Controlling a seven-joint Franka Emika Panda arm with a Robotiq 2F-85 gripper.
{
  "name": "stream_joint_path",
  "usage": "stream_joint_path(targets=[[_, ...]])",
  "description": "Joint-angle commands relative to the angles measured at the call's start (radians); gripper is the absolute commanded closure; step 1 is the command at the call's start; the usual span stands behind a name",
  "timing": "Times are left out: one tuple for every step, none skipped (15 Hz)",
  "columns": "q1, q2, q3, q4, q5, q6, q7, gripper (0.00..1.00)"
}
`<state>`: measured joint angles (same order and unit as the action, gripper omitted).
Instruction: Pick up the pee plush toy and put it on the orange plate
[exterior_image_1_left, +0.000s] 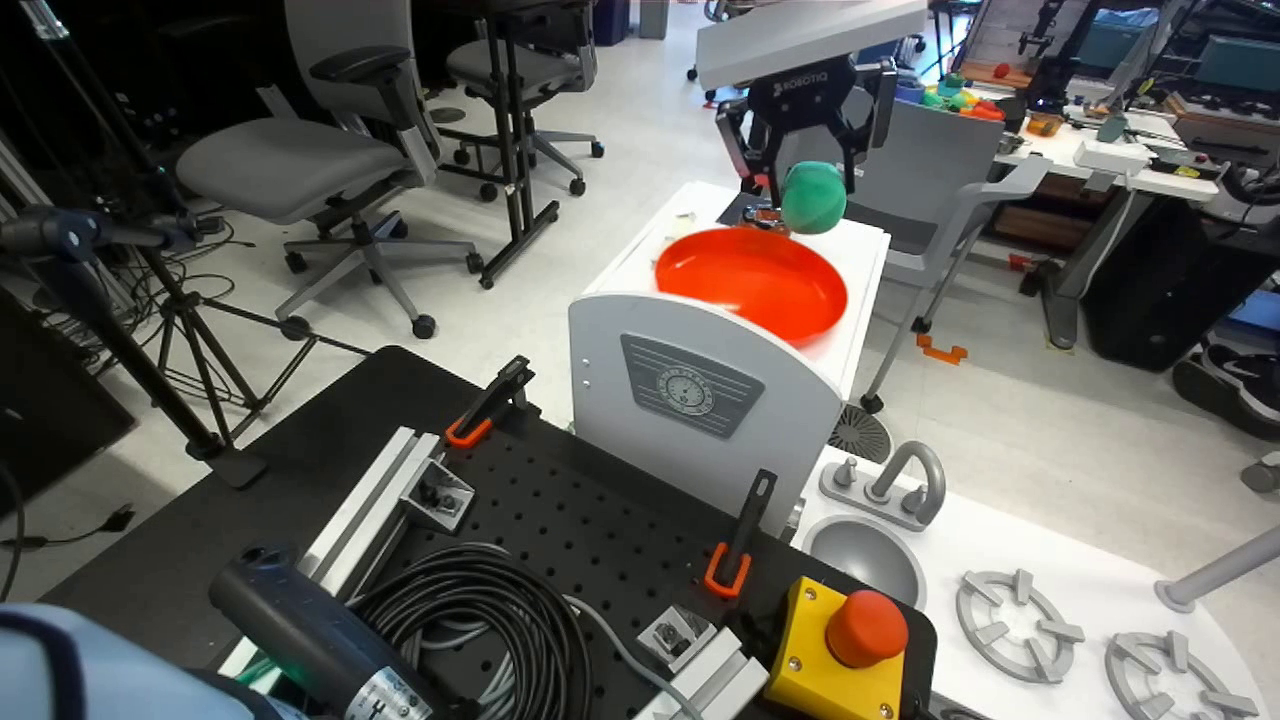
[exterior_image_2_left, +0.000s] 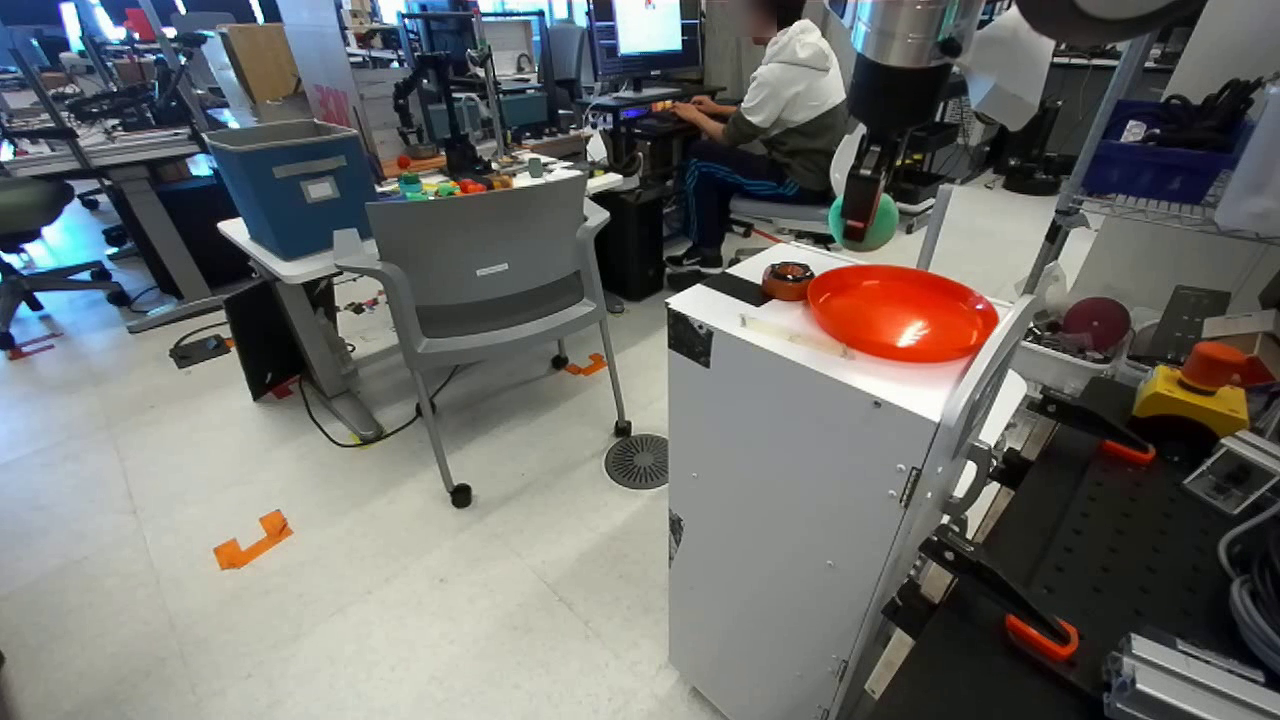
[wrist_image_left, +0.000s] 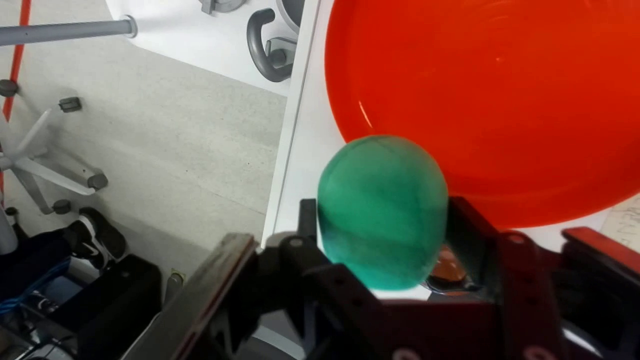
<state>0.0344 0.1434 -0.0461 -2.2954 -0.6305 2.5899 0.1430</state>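
— So where was the green plush toy (exterior_image_1_left: 813, 198)?

— Between the two fingers (wrist_image_left: 308, 220) of the gripper (wrist_image_left: 382, 217), down at the tips. They were clasped around opposite sides of it, and it hung in the air.

— How did it stand to the orange plate (exterior_image_2_left: 900, 315)?

— Higher than the plate, near its rim. In an exterior view a gap showed between the two; in the wrist view the toy cut across the rim. Whether it was directly above that edge, I couldn't tell.

— What did the plate rest on?

— The flat white top of a cabinet (exterior_image_2_left: 790, 500). A small round brown object (exterior_image_2_left: 788, 281) sat just beside the plate, next to a dark patch (exterior_image_2_left: 735, 288). I couldn't make out what that object was.

— And the rest of the room?

— A grey chair (exterior_image_2_left: 475, 265) stood near the cabinet, and a round grate (exterior_image_2_left: 637, 461) lay in the floor beside it. Farther back, a person (exterior_image_2_left: 770, 120) in a hooded top sat facing a monitor (exterior_image_2_left: 648, 28). A blue bin (exterior_image_2_left: 300, 190) stood on a white table (exterior_image_2_left: 302, 270).

— Anything in the foreground?

— A black perforated board (exterior_image_1_left: 600, 490) with coiled cable (exterior_image_1_left: 540, 600) lying on it and a yellow box (exterior_image_1_left: 810, 640) with a red button (exterior_image_1_left: 868, 628) at its edge. Next to that was a white counter (exterior_image_1_left: 950, 550) with a grey sink (exterior_image_1_left: 870, 560) and tap (exterior_image_1_left: 936, 480).
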Motion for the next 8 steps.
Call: stream_joint_path(targets=[[0.005,-0.022,-0.003,-0.023,-0.03,0.002,0.006,0.02],[0.005,-0.022,-0.003,-0.025,-0.03,0.002,0.006,0.0],[0.005,-0.022,-0.003,-0.026,-0.032,0.002,0.006,0.0],[0.005,-0.023,-0.003,-0.027,-0.033,0.003,0.006,0.0],[0.004,-0.023,-0.003,-0.028,-0.034,0.003,0.007,0.0],[0.004,-0.023,-0.003,-0.028,-0.035,0.003,0.007,0.0],[0.004,-0.023,-0.003,-0.029,-0.034,0.002,0.005,0.0],[0.004,-0.023,-0.002,-0.028,-0.031,0.001,0.004,0.0]])
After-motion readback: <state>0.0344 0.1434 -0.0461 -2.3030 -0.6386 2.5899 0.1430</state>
